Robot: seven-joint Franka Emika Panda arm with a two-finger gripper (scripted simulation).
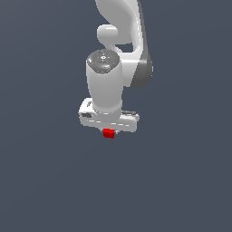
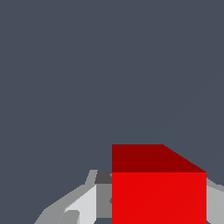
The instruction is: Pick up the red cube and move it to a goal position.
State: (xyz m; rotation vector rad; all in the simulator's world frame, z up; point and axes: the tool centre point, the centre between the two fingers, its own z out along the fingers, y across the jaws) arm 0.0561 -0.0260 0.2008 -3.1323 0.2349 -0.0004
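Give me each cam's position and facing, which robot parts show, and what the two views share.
Exterior view: sits off the arm, faces the white Panda arm against a plain dark grey backdrop; arm, wrist and gripper show, with the tiny bright red plain-faced cube under the hand.
Wrist view: sits on the wrist, looks along the fingers; grey finger parts flank the cube, which fills the near field.
Shared: the red cube, the gripper and the grey backdrop. The fingers appear closed on the cube.

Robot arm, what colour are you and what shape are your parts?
The arm is smooth and glossy white, built from rounded tube-like segments, with a dark grey band at one joint. A round grey cap tops the wrist. The gripper has a flat, boxy white body with dark slots. No cables show.
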